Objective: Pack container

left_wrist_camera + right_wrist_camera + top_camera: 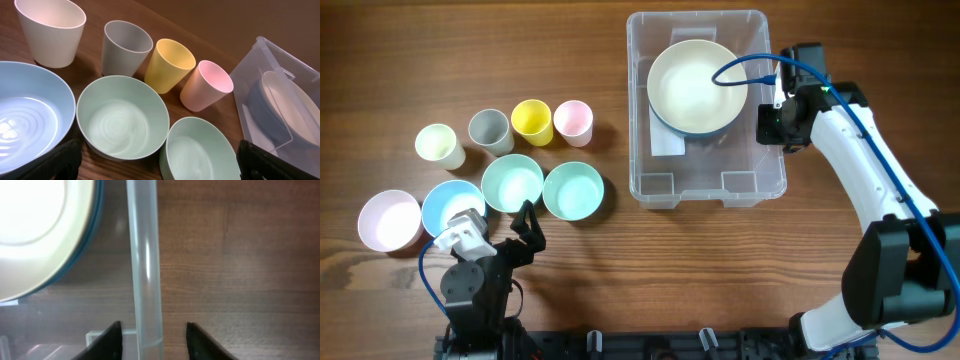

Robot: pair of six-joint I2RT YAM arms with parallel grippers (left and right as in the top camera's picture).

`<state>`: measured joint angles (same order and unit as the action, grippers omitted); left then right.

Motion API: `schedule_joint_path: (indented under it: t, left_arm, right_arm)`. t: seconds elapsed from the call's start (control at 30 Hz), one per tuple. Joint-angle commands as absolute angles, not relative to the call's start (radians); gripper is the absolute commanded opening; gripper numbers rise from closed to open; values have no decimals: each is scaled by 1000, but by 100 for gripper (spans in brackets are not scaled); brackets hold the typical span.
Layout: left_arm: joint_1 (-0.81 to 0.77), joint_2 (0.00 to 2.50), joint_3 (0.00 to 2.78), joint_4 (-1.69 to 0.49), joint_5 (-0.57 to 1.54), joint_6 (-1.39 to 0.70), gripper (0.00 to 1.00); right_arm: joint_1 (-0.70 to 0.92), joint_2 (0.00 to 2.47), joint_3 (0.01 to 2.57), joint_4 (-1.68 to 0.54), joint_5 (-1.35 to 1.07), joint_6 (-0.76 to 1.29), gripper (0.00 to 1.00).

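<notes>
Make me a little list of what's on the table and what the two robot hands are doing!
container: clear, holds a cream bowl
cups on table: cream, grey, yellow, pink
bowls on table: pale pink, blue, two green
left gripper: open, near the table bowls
right gripper: open, jaws astride the container's right wall
</notes>
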<state>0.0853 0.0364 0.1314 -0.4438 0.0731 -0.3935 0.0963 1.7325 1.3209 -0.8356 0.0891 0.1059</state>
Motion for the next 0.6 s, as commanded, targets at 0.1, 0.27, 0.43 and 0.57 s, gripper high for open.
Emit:
schedule_joint_path:
  t: [0.1,0.27,0.43,0.57]
  left_arm:
    - [81,33,128,-440,70,-370,100]
    - [81,33,128,-440,70,-370,100]
    - [81,33,128,-440,70,-370,100]
    - [81,33,128,-440,70,-370,100]
  right_arm:
    - [42,1497,1360,-770,88,136,72]
    - [-153,1368,1360,-688,67,221,89]
    - [-442,1436,1359,-632,-33,329,93]
    - [-572,1495,1359,-643,-93,386,99]
